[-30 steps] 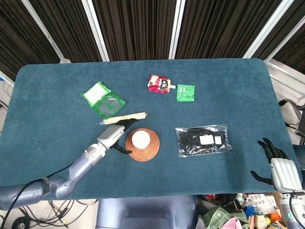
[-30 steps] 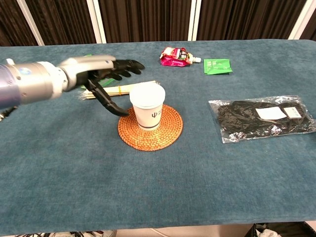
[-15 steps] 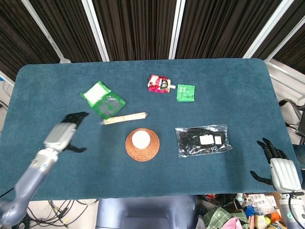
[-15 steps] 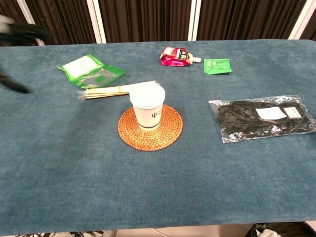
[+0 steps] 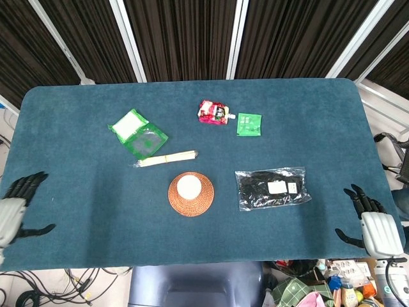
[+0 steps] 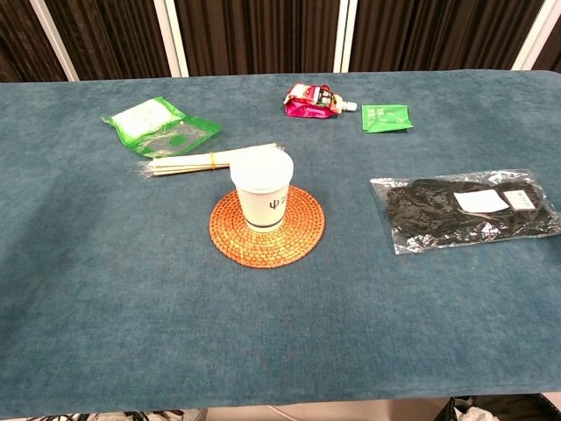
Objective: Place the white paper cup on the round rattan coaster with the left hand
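Note:
The white paper cup [image 5: 189, 186] [image 6: 262, 189] stands upright on the round rattan coaster [image 5: 203, 201] [image 6: 298, 233] near the table's middle. My left hand [image 5: 11, 210] is far off at the table's left front edge, fingers spread, holding nothing. My right hand [image 5: 370, 224] hovers above the right front edge with fingers apart and nothing in it. Neither hand shows in the chest view.
A bundle of chopsticks [image 5: 166, 158] lies just behind the coaster, with a green packet [image 5: 138, 133] further back left. A red pouch [image 5: 214, 112] and a green sachet [image 5: 249, 123] lie at the back. A clear bag of dark contents [image 5: 273, 187] lies right of the coaster.
My left hand has drawn back from beside the cup to the table's left front edge. The cup stays on the coaster. The right hand has not moved.

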